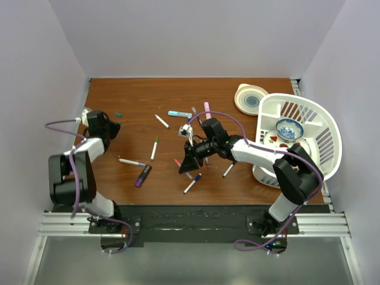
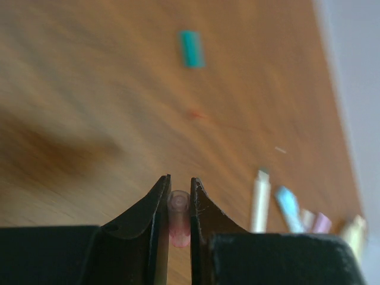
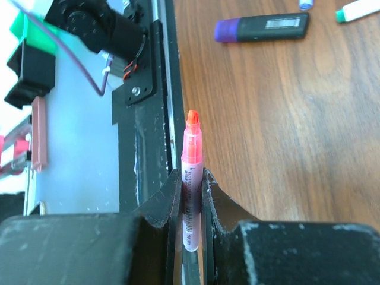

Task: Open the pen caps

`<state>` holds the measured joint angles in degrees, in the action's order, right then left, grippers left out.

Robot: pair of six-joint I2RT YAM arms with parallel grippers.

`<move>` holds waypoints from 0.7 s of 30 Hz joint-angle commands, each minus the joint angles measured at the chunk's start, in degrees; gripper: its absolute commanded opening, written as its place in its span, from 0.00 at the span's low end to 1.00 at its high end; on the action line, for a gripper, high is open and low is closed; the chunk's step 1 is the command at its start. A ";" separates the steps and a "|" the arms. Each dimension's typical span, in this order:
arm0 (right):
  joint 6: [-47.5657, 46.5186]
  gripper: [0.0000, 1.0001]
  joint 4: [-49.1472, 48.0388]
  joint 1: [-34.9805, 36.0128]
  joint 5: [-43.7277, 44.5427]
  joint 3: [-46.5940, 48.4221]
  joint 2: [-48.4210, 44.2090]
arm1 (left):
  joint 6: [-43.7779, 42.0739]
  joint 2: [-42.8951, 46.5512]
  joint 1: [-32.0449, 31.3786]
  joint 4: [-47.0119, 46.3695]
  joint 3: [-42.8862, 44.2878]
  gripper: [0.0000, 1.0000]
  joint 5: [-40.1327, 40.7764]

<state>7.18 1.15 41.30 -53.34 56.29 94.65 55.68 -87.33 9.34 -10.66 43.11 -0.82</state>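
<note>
My left gripper [image 1: 113,126] hovers at the table's left side, shut on a small translucent pink pen cap [image 2: 178,215] that stands between its fingers. A loose teal pen cap [image 2: 191,48] lies on the wood beyond it, also seen from above [image 1: 119,114]. Near the table's middle my right gripper [image 1: 189,165] is shut on a pink marker pen [image 3: 192,172] whose orange-red tip is bare and points away from the table's near edge. Several capped pens lie scattered: a green-capped one [image 1: 155,147], a purple-capped one [image 1: 132,161], a blue-capped one [image 1: 191,184].
A black highlighter with a purple cap [image 1: 142,176] lies left of the right gripper, also in the right wrist view [image 3: 261,28]. A white basket [image 1: 323,127] holding a blue bowl [image 1: 289,128] stands at the right, a plate [image 1: 251,98] behind it.
</note>
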 commanded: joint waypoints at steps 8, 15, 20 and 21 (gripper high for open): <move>-4.89 0.00 3.07 -1.75 -2.82 2.42 -2.19 | -3.73 -23.40 5.86 9.60 20.14 0.16 2.40; -4.81 0.00 3.16 -3.33 -2.82 2.51 -2.81 | -5.85 -31.23 6.04 15.22 29.30 0.29 1.17; -4.81 0.00 2.98 -3.94 -2.91 2.51 -2.81 | -6.28 -32.03 6.04 15.23 30.71 0.43 -0.76; -4.72 0.00 3.07 -4.03 -2.91 2.59 -2.72 | -6.29 -31.85 6.12 15.40 30.80 0.44 -1.20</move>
<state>3.44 4.32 37.78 -55.00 56.55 94.43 51.53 -117.23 14.94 -0.14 73.12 -1.04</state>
